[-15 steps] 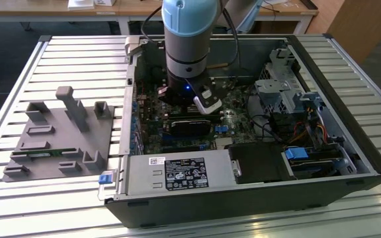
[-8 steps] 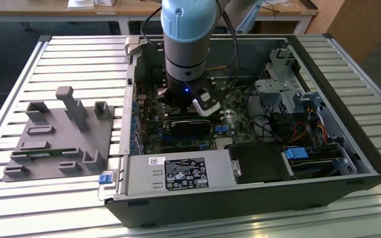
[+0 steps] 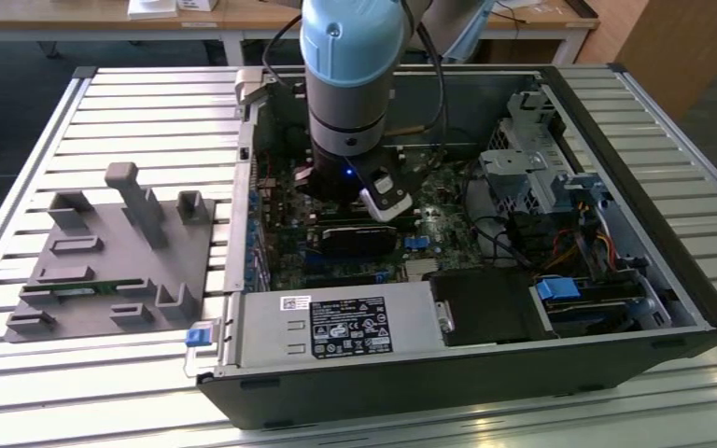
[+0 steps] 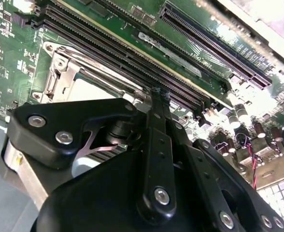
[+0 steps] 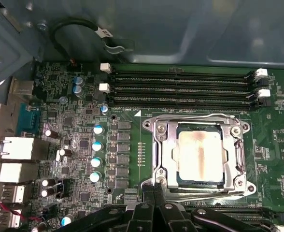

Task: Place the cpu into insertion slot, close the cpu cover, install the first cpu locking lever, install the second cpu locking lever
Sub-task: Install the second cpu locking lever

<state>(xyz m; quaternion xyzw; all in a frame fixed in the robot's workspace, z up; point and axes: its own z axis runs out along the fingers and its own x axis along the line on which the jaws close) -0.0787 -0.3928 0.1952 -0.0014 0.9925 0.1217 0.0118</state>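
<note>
From my station, starting at the exterior view's left, I see a grey fixture tray point(image 3: 109, 266) with upright blocks resting on the slatted metal table point(image 3: 147, 103), apart from the open computer case point(image 3: 484, 373). Moving right, the arm point(image 3: 348, 84) reaches straight down into the case, over the green motherboard point(image 3: 440, 229). Further toward the exterior view's right sit the drive cages and a blue-tabbed bracket point(image 3: 562, 289).

In the first wrist view, the memory slots point(image 5: 180, 87) run across the board above the socket. The insertion slot point(image 5: 200, 154) lies just beside them, and the cpu point(image 5: 200, 154) is seated inside it, its dull metal face showing through the square window. The cpu cover point(image 5: 161, 145) lies flat over the chip, its silver frame closed around it. A thin locking lever point(image 5: 195, 117) runs along the socket edge nearest the memory slots.

The gripper point(image 5: 154, 193) sits at the socket's edge farthest from the memory slots, with its two black fingertips point(image 5: 148, 192) pressed together with no gap I can make out, right at the frame's rim. I cannot tell whether they pinch a lever or only touch the metal there. In the second wrist view the same closed fingers point(image 4: 159, 104) point down at the socket's edge, close to the frame.
</note>
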